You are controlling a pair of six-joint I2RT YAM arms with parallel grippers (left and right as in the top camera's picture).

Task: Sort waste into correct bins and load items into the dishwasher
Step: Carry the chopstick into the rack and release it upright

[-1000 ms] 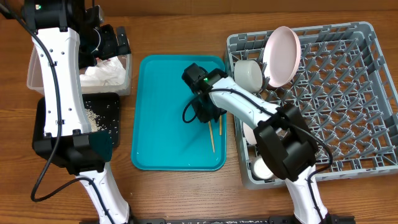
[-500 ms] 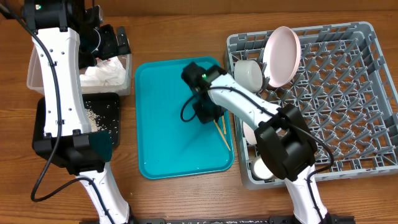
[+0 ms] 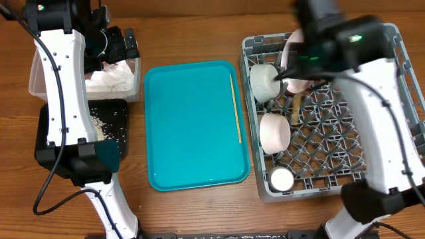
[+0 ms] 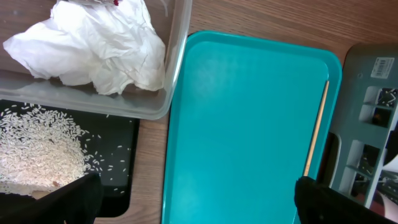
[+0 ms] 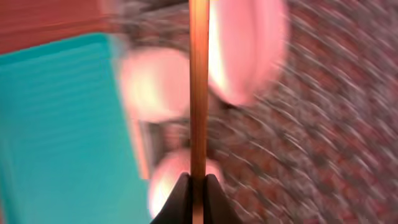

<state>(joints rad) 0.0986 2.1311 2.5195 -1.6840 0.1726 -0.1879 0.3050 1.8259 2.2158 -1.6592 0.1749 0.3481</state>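
My right gripper (image 5: 198, 186) is shut on one wooden chopstick (image 5: 198, 93), which stands straight up between the fingers. In the overhead view this gripper (image 3: 292, 83) is blurred over the grey dish rack (image 3: 372, 106), near the pink plate (image 3: 295, 56) and white cup (image 3: 263, 81). The other chopstick (image 3: 236, 109) lies along the right side of the teal tray (image 3: 192, 126). My left gripper (image 4: 199, 205) hangs open and empty above the clear tub. The crumpled napkin (image 4: 99, 46) lies in the clear tub (image 4: 177, 62).
Two white bowls (image 3: 273, 133) (image 3: 281, 179) sit in the rack's left column. The left arm (image 3: 63, 86) stands over the clear tub (image 3: 40, 79) and black tray (image 3: 109, 119). Bare wood shows between the trays and along the front edge.
The right gripper shut on a chopstick, lifted it off the teal tray and swung right over the rack. The other chopstick stayed at the tray's right side. The left arm stayed still.
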